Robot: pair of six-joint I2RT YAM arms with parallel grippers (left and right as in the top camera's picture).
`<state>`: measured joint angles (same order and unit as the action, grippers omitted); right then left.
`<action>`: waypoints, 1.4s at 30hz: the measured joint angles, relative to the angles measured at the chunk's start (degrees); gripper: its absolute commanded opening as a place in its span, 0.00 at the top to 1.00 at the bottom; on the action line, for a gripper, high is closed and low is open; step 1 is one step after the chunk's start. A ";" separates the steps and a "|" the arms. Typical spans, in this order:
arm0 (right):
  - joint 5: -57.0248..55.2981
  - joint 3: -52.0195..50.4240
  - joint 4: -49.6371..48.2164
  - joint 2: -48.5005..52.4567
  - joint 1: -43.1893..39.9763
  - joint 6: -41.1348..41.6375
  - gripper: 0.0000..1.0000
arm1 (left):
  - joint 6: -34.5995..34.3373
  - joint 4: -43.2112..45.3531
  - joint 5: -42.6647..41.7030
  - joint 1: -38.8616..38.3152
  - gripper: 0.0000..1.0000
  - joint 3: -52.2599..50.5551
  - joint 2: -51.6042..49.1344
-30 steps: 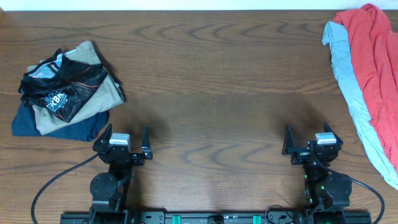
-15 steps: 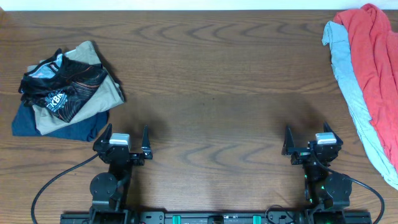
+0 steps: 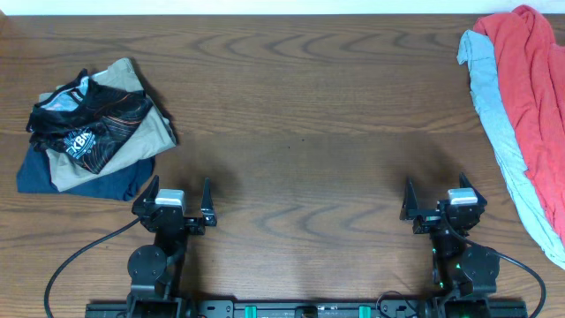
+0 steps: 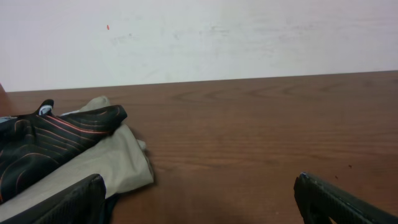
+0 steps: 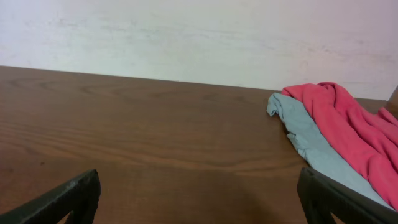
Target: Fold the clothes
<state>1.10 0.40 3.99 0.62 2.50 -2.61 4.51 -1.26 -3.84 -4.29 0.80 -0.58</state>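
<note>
A coral-red T-shirt (image 3: 534,79) lies crumpled at the table's far right edge, over a pale grey-blue shirt (image 3: 499,132). In the right wrist view the red T-shirt (image 5: 348,127) and grey-blue shirt (image 5: 311,140) sit ahead to the right. My right gripper (image 3: 434,205) rests near the front edge, open and empty, well left of those clothes. My left gripper (image 3: 177,200) is also open and empty near the front edge. Its fingertips (image 4: 74,202) frame bare wood.
A pile of folded garments lies at the left: a black patterned one (image 3: 84,124) on a tan one (image 3: 132,132) and a navy one (image 3: 53,177). In the left wrist view the tan garment (image 4: 106,165) lies ahead to the left. A white wall backs the wooden table (image 3: 300,115).
</note>
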 measured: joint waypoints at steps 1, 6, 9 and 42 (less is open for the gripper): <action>0.00 0.00 0.00 0.00 0.00 0.00 0.01 | -0.02 0.00 0.00 0.00 0.02 0.00 0.00; 0.00 0.00 0.00 0.02 0.00 0.00 0.01 | -0.02 0.00 0.00 0.00 0.02 0.00 0.00; 0.00 0.00 -0.04 0.02 0.00 0.00 0.01 | -0.02 0.00 0.00 0.00 0.02 0.00 0.00; -0.11 18.29 12.20 23.17 -0.02 3.45 0.01 | -12.44 -29.07 -2.29 0.00 0.02 20.22 -17.14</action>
<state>0.99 18.70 16.19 23.79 2.48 0.84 -7.92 -30.33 -6.13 -4.29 21.02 -17.72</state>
